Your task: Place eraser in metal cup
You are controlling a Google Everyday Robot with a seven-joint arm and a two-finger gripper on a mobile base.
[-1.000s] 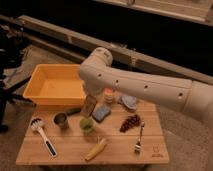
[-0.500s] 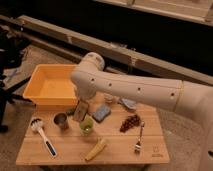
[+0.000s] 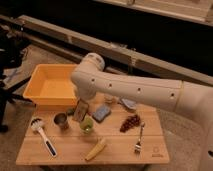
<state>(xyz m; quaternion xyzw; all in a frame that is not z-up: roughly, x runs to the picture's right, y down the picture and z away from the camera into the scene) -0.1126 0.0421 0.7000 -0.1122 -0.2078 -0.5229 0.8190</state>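
Note:
The eraser (image 3: 80, 111), a tan block with dark sides, hangs tilted in my gripper (image 3: 80, 104) just under the white arm's wrist. It is above the table, between the metal cup and the light green cup (image 3: 86, 125). The metal cup (image 3: 61, 120) is small, grey and upright at the table's left-middle, a little left of and below the eraser. The gripper is shut on the eraser, and its fingers are mostly hidden by the arm.
A yellow bin (image 3: 42, 80) stands at the table's back left. A blue-grey sponge (image 3: 102, 113), grapes (image 3: 130, 122), a fork (image 3: 139, 139), a pale yellow wedge (image 3: 95, 149) and a white-headed brush (image 3: 42, 134) lie on the wooden table (image 3: 120, 152).
The arm has moved a little left with the eraser, from near the green cup to a spot between the green cup and the metal cup. The things on the table have not moved.

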